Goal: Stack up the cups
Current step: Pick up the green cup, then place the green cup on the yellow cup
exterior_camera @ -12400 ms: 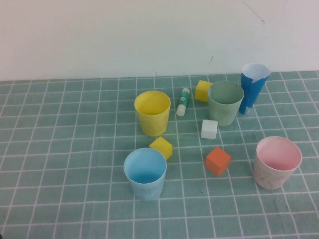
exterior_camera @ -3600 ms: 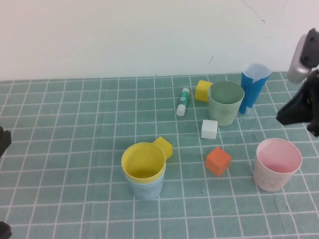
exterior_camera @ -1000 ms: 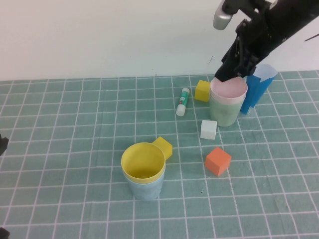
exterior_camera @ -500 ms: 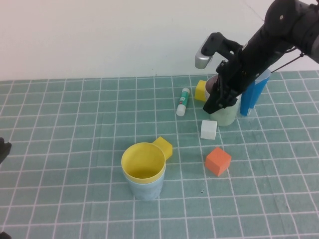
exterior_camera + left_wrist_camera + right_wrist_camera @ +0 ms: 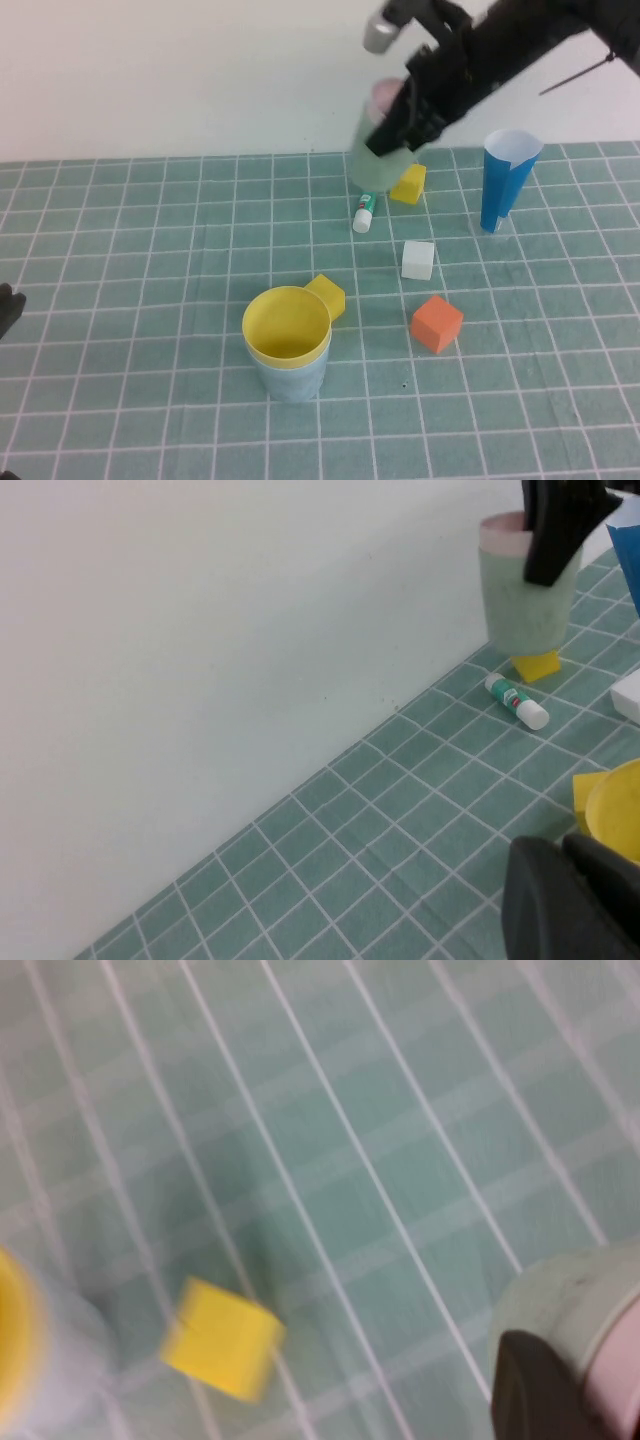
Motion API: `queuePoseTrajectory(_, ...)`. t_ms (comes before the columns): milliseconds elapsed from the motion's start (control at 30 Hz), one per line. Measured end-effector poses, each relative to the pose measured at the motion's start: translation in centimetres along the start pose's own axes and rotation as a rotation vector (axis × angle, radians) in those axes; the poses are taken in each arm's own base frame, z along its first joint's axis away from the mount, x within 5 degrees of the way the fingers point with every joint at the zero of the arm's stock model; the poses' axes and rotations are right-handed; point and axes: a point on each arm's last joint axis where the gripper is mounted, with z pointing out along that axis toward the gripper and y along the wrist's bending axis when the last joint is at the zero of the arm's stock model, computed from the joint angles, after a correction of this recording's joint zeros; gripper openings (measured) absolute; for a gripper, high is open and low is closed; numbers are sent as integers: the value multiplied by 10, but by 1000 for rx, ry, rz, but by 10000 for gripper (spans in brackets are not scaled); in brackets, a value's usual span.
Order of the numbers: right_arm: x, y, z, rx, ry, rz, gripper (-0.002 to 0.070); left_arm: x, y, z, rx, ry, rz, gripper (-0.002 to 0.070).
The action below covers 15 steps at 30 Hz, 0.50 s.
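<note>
Right gripper (image 5: 400,125) is up in the air over the far middle of the counter (image 5: 120,300), fingers pinched on the rim of the pale green cup (image 5: 372,150). The pink cup (image 5: 385,97) sits nested inside it, with only its rim showing above the green one. That pair is off the counter, hanging above the glue stick (image 5: 367,205) and the far yellow block (image 5: 408,184).

Left gripper (image 5: 570,900) is high at the near left edge, fingers shut on nothing, well apart from everything.

Cup count: 4, in 2 stacks of 2.
- Yellow cup (image 5: 287,325) is nested in the light blue cup (image 5: 290,378), standing upright at near centre.
- Pink in pale green, held by the right gripper.

Other stuff:
- 1 tall dark-blue cone cup (image 5: 503,180), upright at far right.
- 2 yellow blocks; the second yellow block (image 5: 327,295) is just behind the yellow/blue stack, touching or nearly so.
- 1 white block (image 5: 418,259) and 1 orange block (image 5: 437,323), right of centre.
- 1 glue stick, lying flat.
</note>
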Motion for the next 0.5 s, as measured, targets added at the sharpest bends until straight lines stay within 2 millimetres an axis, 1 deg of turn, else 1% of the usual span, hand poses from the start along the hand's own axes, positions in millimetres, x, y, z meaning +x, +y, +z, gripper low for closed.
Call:
queuePoseTrajectory(33,-11,11,-7,1,-21,-24,64,0,0,0,0,0,0,0)
queuePoseTrajectory(100,-32,39,-17,-8,-48,-76,64,1,0,0,5,9,4,1)
queuePoseTrajectory(167,-53,76,-27,3,-47,-153,64,2,-1,0,9,26,16,0)
queuePoseTrajectory(200,-60,93,-32,11,-38,-183,64,4,-1,0,11,36,25,1)
queuePoseTrajectory(267,-71,131,-33,21,6,-244,64,5,-1,0,11,55,38,0)
queuePoseTrajectory(367,-71,175,-19,-24,81,-291,64,7,0,0,4,69,49,0)
queuePoseTrajectory(433,-64,189,-3,-64,135,-294,64,7,0,0,-1,69,47,0)
queuePoseTrajectory(500,-57,195,8,-88,178,-293,64,7,0,0,-2,70,44,0)
